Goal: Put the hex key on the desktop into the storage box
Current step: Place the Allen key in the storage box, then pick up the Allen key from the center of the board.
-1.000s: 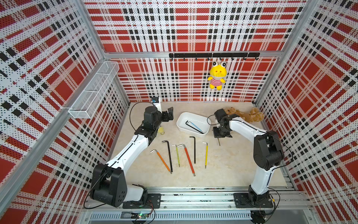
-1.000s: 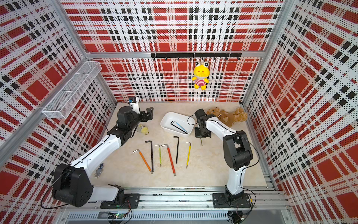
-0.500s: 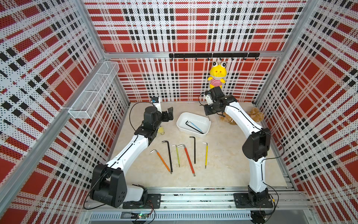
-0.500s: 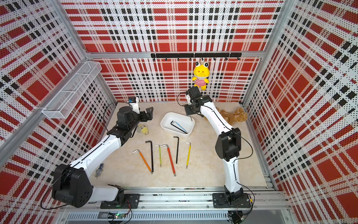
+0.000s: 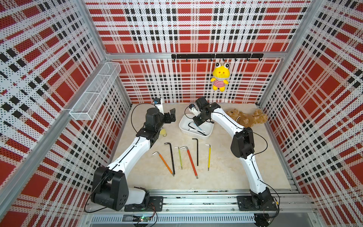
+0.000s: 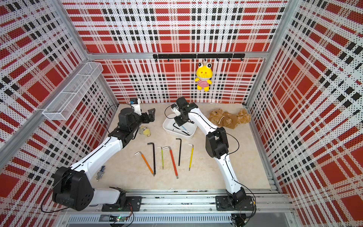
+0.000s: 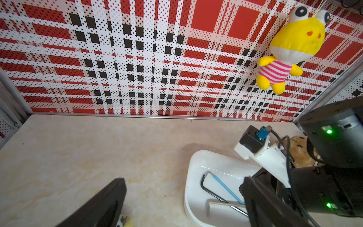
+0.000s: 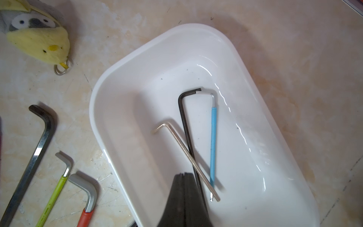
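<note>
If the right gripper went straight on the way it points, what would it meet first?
The right gripper, shut, points down into the storage box. First contact would probably be the black hex key, near where the silver hex key crosses it. Height above them is unclear.

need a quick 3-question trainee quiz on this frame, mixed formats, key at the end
1. Count: how many hex keys lie inside the storage box?
2. True or false: the right pincer above the box stands wide open.
3. Which handle colour is in the box? A) red B) blue C) yellow

Key: 1) three. 2) false, it is shut. 3) B, the blue-handled key.
</note>
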